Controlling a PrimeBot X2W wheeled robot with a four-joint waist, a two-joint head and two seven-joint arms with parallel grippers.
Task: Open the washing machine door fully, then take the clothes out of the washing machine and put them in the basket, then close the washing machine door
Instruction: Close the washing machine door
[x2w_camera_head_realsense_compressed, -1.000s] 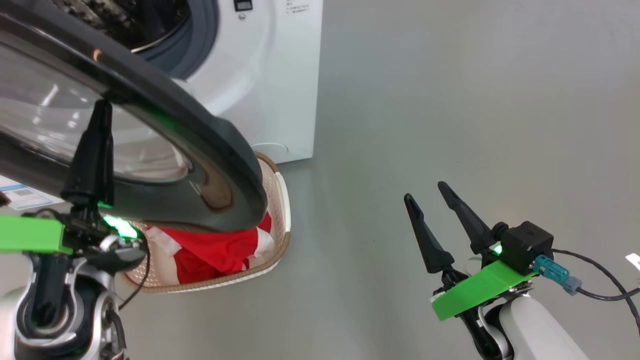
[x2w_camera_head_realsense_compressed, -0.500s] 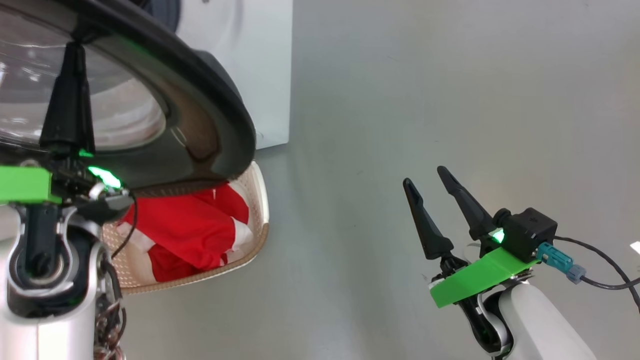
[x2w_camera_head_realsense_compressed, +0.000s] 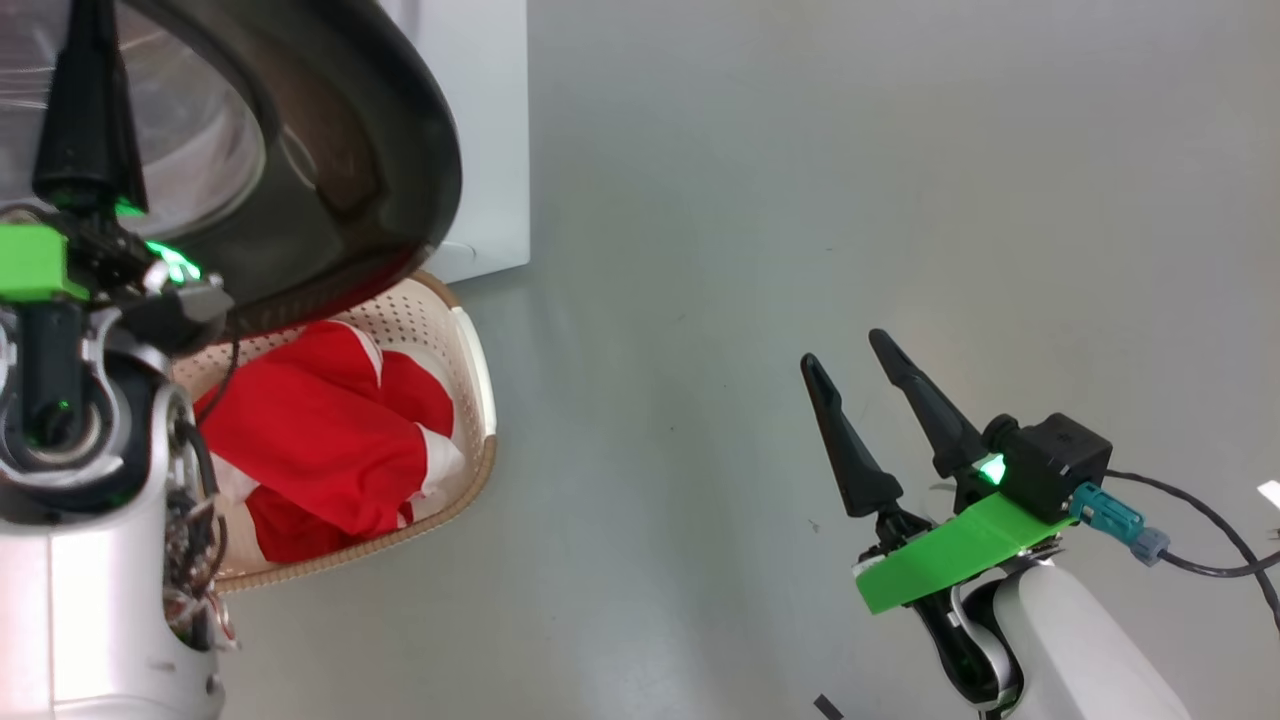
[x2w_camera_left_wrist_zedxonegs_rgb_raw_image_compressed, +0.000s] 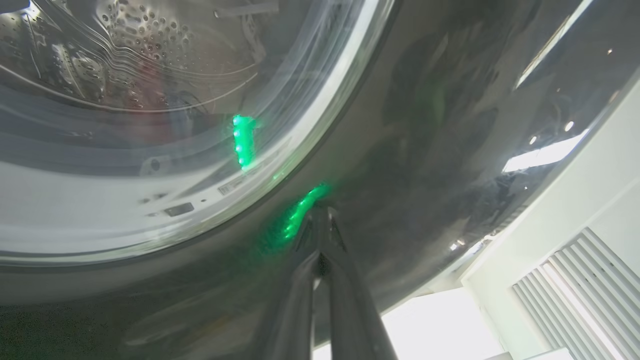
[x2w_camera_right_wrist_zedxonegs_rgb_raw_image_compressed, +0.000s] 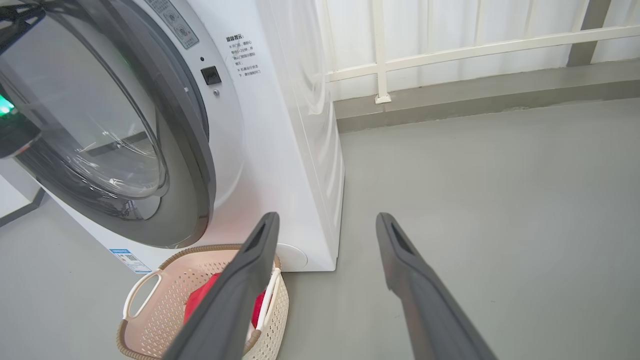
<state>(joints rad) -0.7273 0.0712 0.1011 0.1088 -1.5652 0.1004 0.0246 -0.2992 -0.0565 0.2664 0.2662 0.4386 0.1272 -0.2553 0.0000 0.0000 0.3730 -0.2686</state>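
Against the glossy black rim of the washing machine door (x2w_camera_left_wrist_zedxonegs_rgb_raw_image_compressed: 425, 150), the left hand (x2w_camera_left_wrist_zedxonegs_rgb_raw_image_compressed: 320, 217) presses its pinched-together fingertips. Below the door, soft red clothes (x2w_camera_head_realsense_compressed: 320, 440) lie in the perforated cream basket (x2w_camera_head_realsense_compressed: 425, 315). The right hand (x2w_camera_head_realsense_compressed: 845, 352), spread wide and empty, hangs over grey floor (x2w_camera_head_realsense_compressed: 750, 250), well apart.

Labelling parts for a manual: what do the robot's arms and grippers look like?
White forearms with dark wrist joints. The left gripper and right gripper each have two long, tapered black fingers, a green bracket and a green light. A black camera box with a teal plug and dark cable sits on the right wrist.
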